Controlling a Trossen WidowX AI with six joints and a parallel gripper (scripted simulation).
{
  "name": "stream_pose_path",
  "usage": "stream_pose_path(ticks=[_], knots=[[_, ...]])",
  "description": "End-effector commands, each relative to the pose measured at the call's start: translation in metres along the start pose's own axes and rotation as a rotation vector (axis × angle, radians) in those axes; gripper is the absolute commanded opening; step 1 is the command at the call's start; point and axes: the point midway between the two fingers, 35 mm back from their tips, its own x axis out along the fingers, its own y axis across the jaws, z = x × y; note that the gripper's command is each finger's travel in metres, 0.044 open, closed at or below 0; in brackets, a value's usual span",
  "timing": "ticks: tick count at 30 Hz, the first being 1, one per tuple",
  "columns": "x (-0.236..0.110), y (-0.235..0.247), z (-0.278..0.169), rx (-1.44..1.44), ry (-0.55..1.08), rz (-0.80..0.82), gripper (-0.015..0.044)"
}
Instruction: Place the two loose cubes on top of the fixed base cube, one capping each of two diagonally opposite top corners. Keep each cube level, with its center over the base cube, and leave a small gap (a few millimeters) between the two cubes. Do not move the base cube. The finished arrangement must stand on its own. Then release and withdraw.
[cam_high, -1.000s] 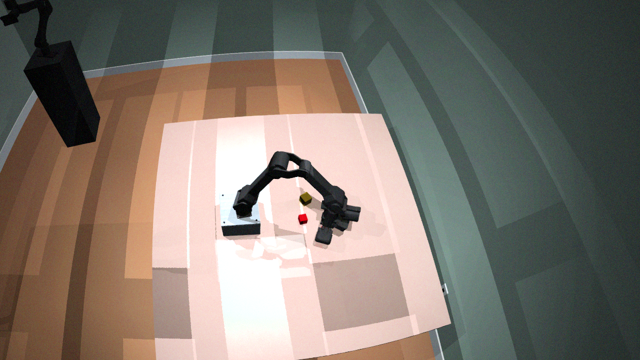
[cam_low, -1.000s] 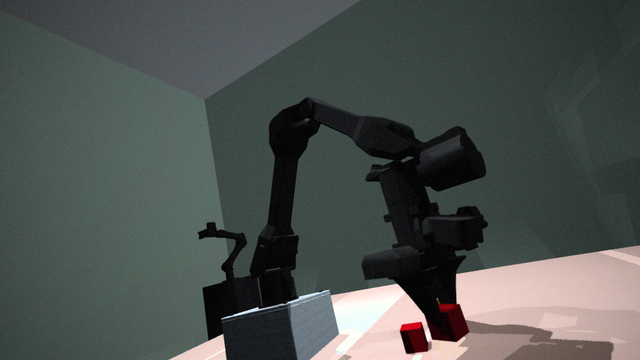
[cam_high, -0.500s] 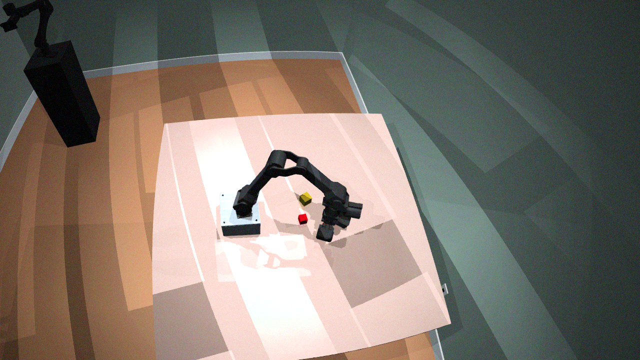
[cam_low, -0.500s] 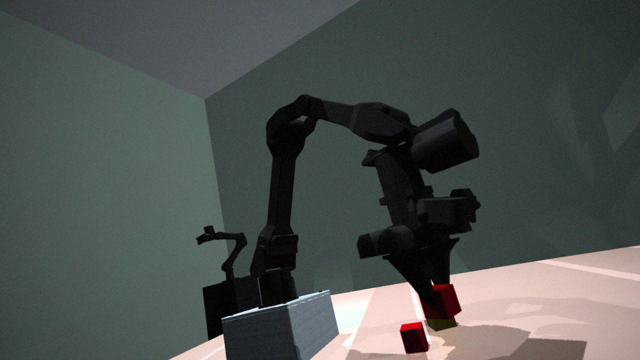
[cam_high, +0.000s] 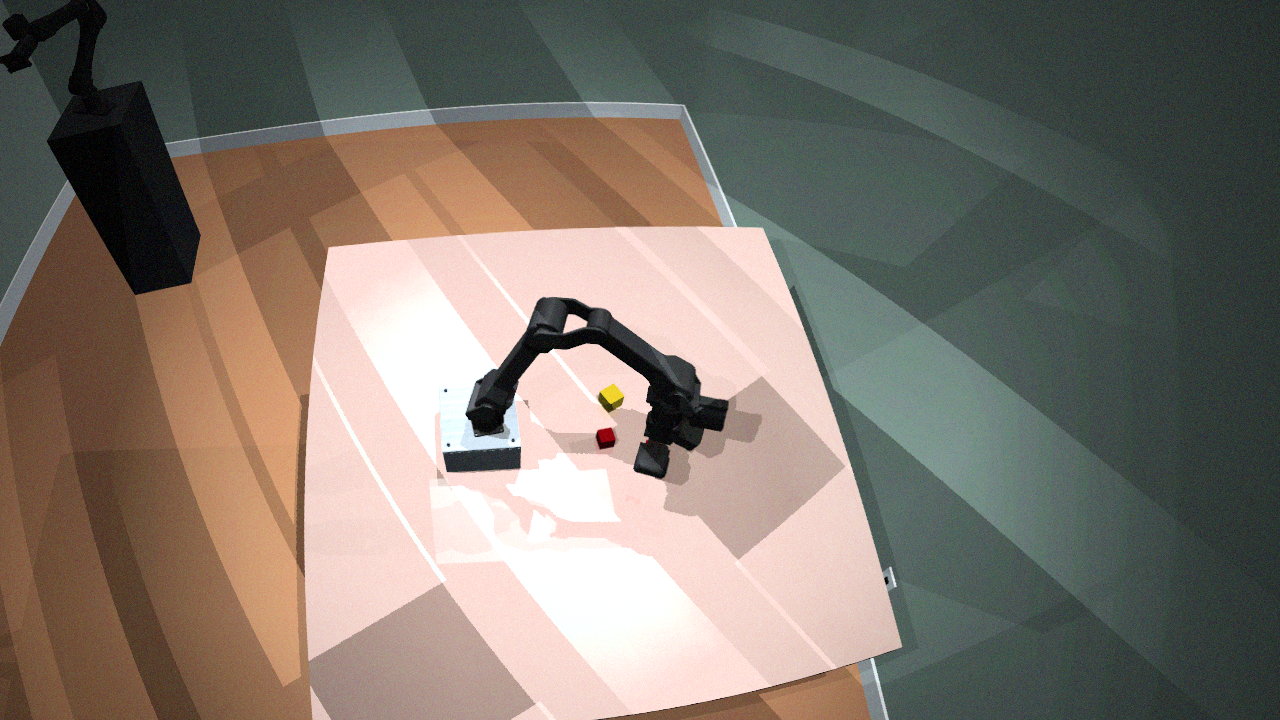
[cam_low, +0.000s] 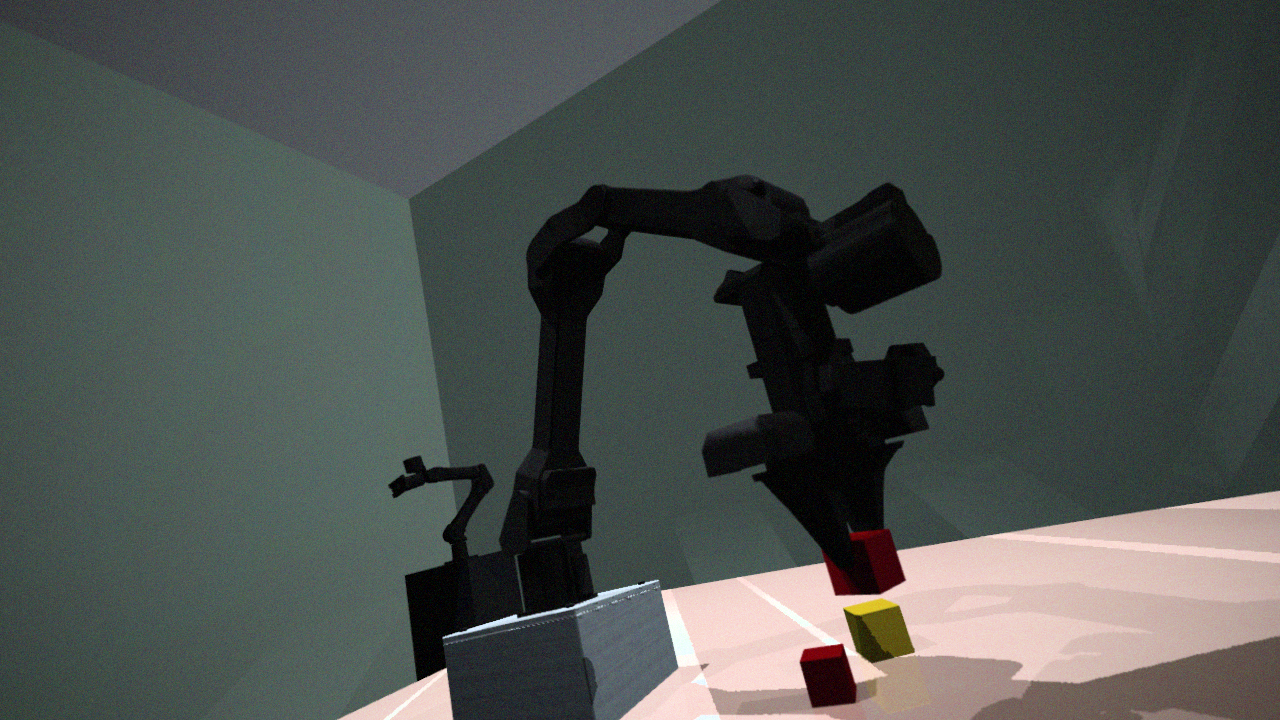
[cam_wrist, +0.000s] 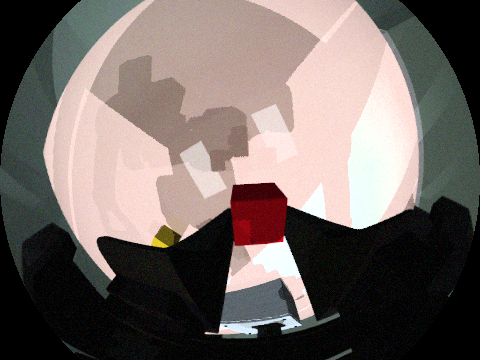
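My gripper (cam_low: 862, 557) (cam_wrist: 256, 212) is shut on a red cube (cam_low: 884, 562) (cam_wrist: 258, 220), one finger on each side. The cube hangs above the table, slightly tilted in the exterior view; in the top view the arm mostly hides it. The other red cube (cam_high: 605, 437) (cam_low: 827, 676) rests on the table, nearer the arm's base than the gripper is. The yellow cube (cam_high: 611, 397) (cam_low: 880, 632) (cam_wrist: 164, 235), a little larger and turned at an angle, stands close to it with nothing on top. In the wrist view the yellow cube is partly behind the left finger.
The arm's light grey base box (cam_high: 481, 457) (cam_low: 554, 667) (cam_wrist: 257, 301) stands on the pale pink table (cam_high: 707, 295), left of the cubes in the top view. A second arm on a black pedestal (cam_high: 129, 192) (cam_low: 425, 617) stands away from the table. Hard shadows and bright patches cross the table.
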Motion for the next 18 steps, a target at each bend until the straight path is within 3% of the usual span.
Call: stream_pose_path(ticks=[1,18], knots=[[-0.009,0.001,0.001,-0.005,-0.010,0.004,0.0105],[-0.011,0.031,-0.009,-0.022,-0.009,0.006,0.0105]])
